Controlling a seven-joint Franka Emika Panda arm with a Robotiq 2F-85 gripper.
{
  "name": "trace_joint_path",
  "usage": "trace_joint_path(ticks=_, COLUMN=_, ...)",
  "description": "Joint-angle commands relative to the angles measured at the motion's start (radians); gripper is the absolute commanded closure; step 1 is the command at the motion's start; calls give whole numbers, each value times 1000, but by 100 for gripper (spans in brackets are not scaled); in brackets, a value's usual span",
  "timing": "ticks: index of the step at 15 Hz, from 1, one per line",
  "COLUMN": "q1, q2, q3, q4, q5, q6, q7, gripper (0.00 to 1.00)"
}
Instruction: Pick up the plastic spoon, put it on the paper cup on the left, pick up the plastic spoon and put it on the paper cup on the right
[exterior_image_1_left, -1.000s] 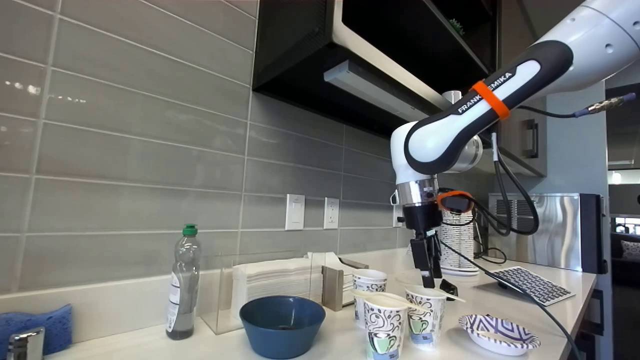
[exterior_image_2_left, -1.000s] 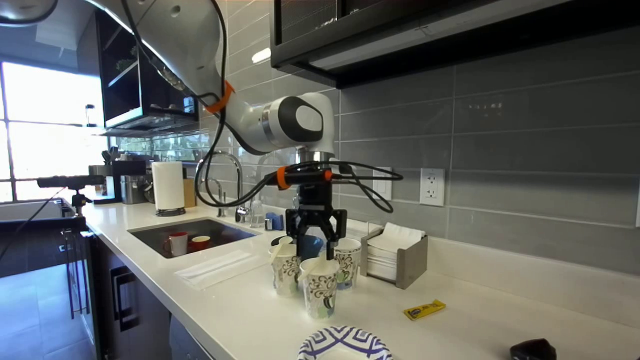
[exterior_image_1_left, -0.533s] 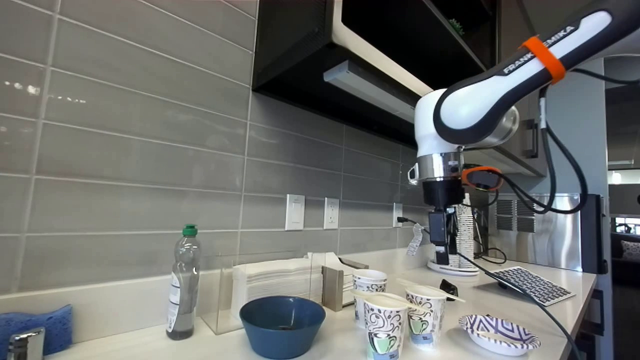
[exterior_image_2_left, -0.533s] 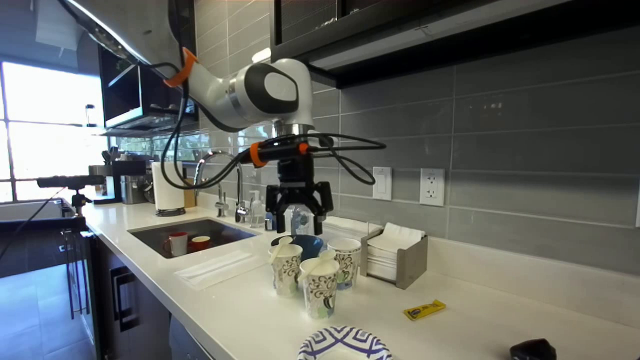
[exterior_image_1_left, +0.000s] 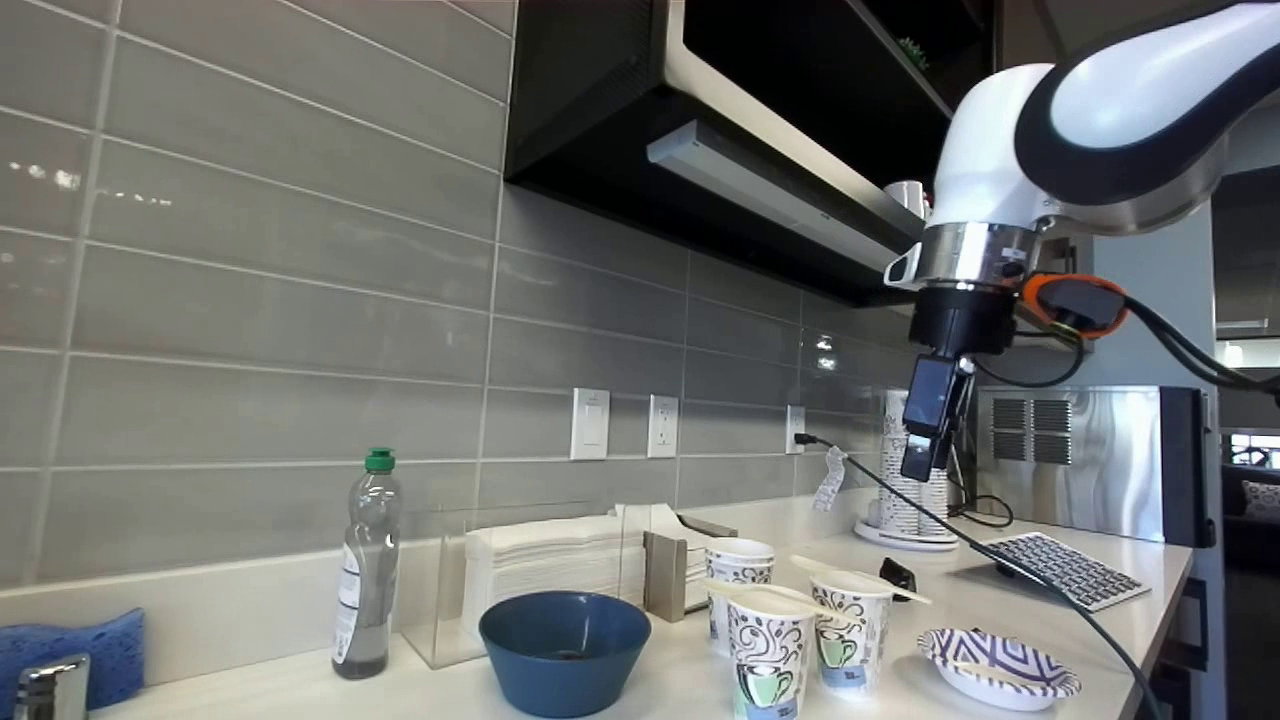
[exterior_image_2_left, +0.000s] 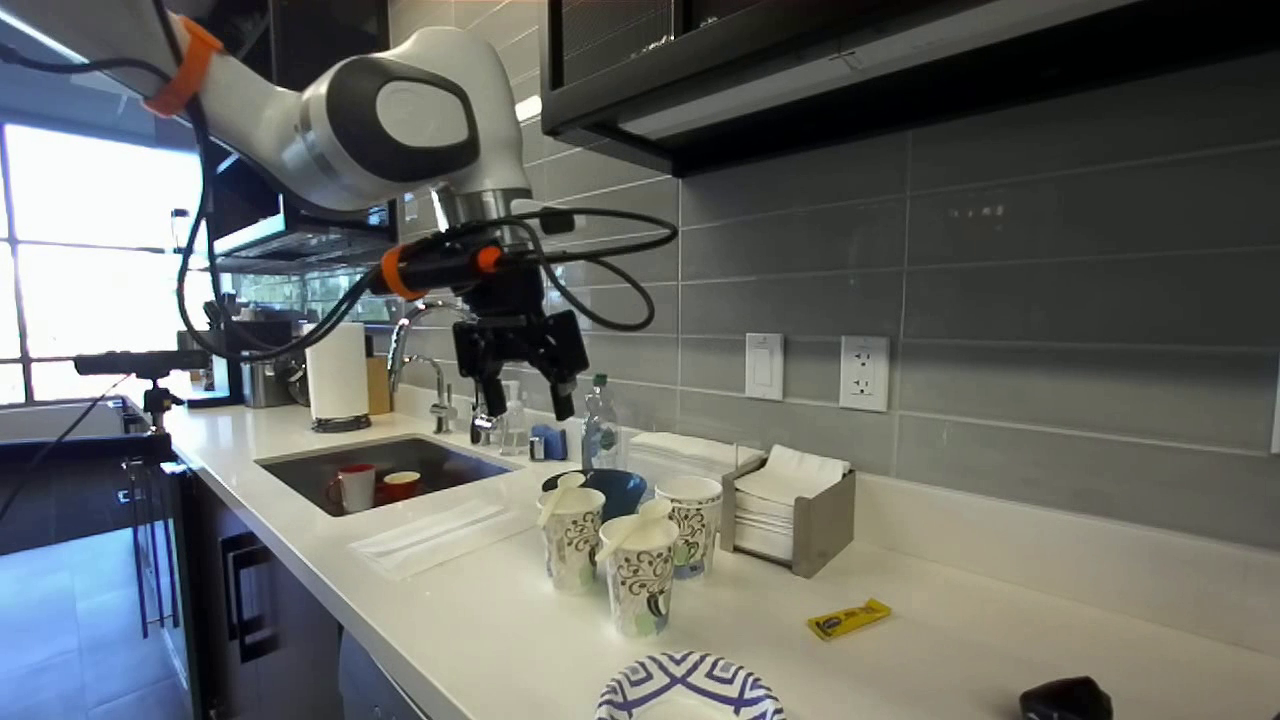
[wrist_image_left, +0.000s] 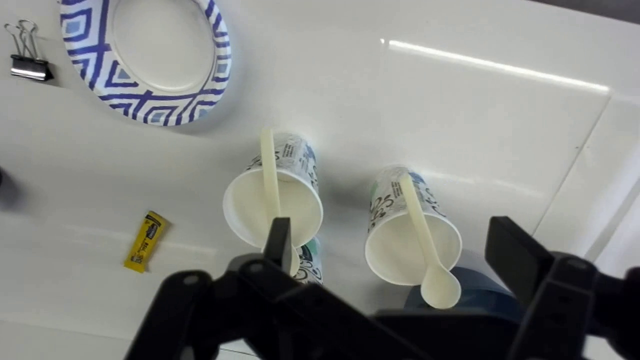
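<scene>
Two pale plastic spoons lie across the open tops of two patterned paper cups. One spoon (wrist_image_left: 270, 180) rests on one cup (exterior_image_2_left: 640, 590); its bowl is partly behind a finger in the wrist view. The other spoon (wrist_image_left: 422, 230) rests on the other cup (exterior_image_2_left: 572, 555), its bowl past the rim. Both spoons also show in an exterior view (exterior_image_1_left: 775, 600). A third cup (exterior_image_2_left: 693, 540) stands behind them without a spoon on top. My gripper (exterior_image_2_left: 530, 403) is open and empty, well above the cups. It also shows in an exterior view (exterior_image_1_left: 922, 460).
A blue bowl (exterior_image_1_left: 565, 650) stands beside the cups. A napkin holder (exterior_image_2_left: 822, 520) is near the wall. A patterned paper plate (wrist_image_left: 165, 50), a yellow packet (wrist_image_left: 145, 241) and a binder clip (wrist_image_left: 30, 65) lie on the counter. A dish soap bottle (exterior_image_1_left: 367, 570) stands by the wall.
My gripper has risen from the cup tops and moved up and away, tilting a little. The spoons and cups have stayed in place.
</scene>
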Motion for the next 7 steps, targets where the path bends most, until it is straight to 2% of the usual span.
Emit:
trace_joint_path(ticks=1, q1=8, q2=-35, q3=0, q4=-31, q5=5, q6=15, q7=17, gripper=0)
trace_joint_path(ticks=4, q1=11, q2=-106, q3=8, q4=-101, q5=6, q6=44, q7=42, gripper=0)
trace_joint_path(ticks=7, q1=11, q2=-117, q3=8, q4=-114, q5=7, q6=50, q7=44, gripper=0)
